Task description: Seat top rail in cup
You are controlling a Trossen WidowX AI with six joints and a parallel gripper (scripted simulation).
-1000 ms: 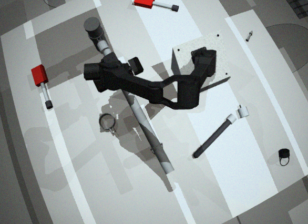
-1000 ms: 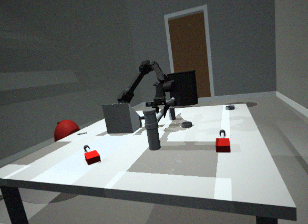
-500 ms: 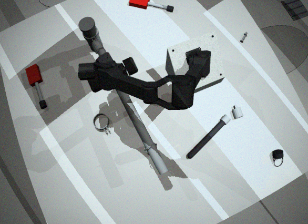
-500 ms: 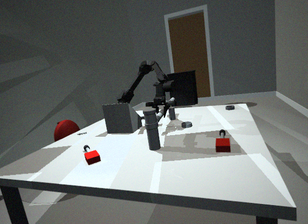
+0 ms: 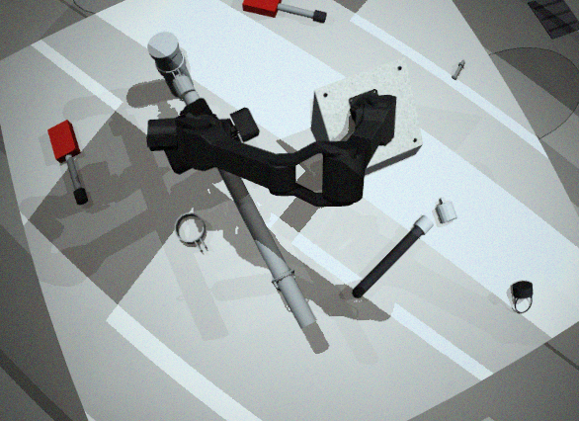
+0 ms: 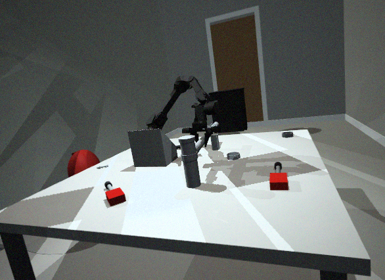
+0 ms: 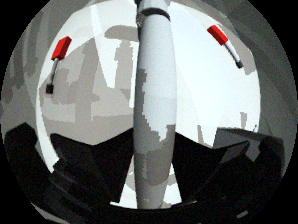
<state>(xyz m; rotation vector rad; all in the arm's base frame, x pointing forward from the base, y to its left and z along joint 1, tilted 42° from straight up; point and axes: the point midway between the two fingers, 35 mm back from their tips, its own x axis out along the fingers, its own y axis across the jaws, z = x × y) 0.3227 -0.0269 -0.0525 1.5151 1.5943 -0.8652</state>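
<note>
While the desk (image 5: 163, 381) (image 6: 164, 214) (image 7: 210, 100) lies below, my fingers (image 5: 205, 120) (image 6: 202, 140) grip the rail (image 5: 257, 228) (image 6: 201, 143) (image 7: 156, 85).
Beyond them stands the big post (image 5: 164, 47) (image 6: 190, 168); its rail-end cup (image 5: 184, 86) (image 7: 153, 6) meets the rail's end, how deeply I cannot tell.

The matte-black, angular-linked arm (image 5: 247, 161) (image 6: 171, 100) has an open loop-shaped frame (rather skeletal) and dark, wedge-shaped fingers.
</note>
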